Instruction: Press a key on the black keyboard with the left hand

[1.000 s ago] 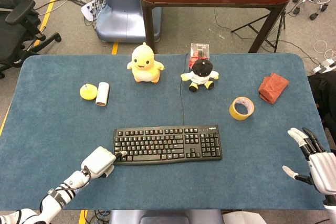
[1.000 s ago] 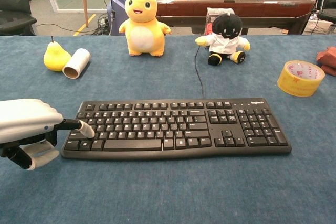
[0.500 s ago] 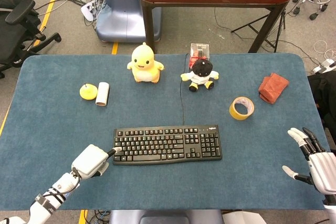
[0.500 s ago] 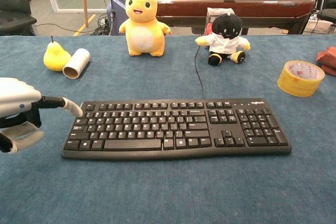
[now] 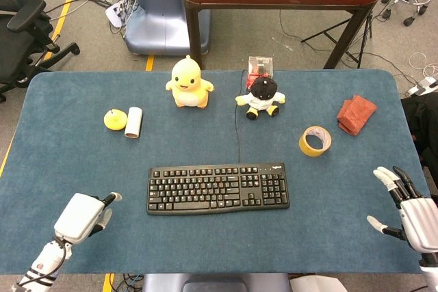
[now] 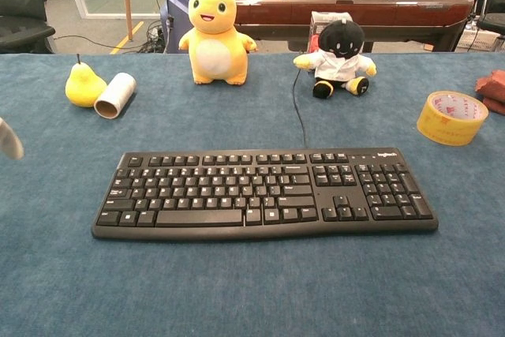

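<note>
Since the earlier frame, left hand (image 5: pixel 82 215) has pulled off the keyboard (image 5: pixel 217 189), one finger extended, others curled. Only the head view shows right hand (image 5: pixel 413 213), fingers spread, holding nothing

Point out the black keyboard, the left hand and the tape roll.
black keyboard (image 5: pixel 217 189), head view, on the middle of the main key block.
left hand (image 5: pixel 81 215), head view, on the white back of the hand.
tape roll (image 6: pixel 450 118), chest view, on the yellow outer wall.
</note>
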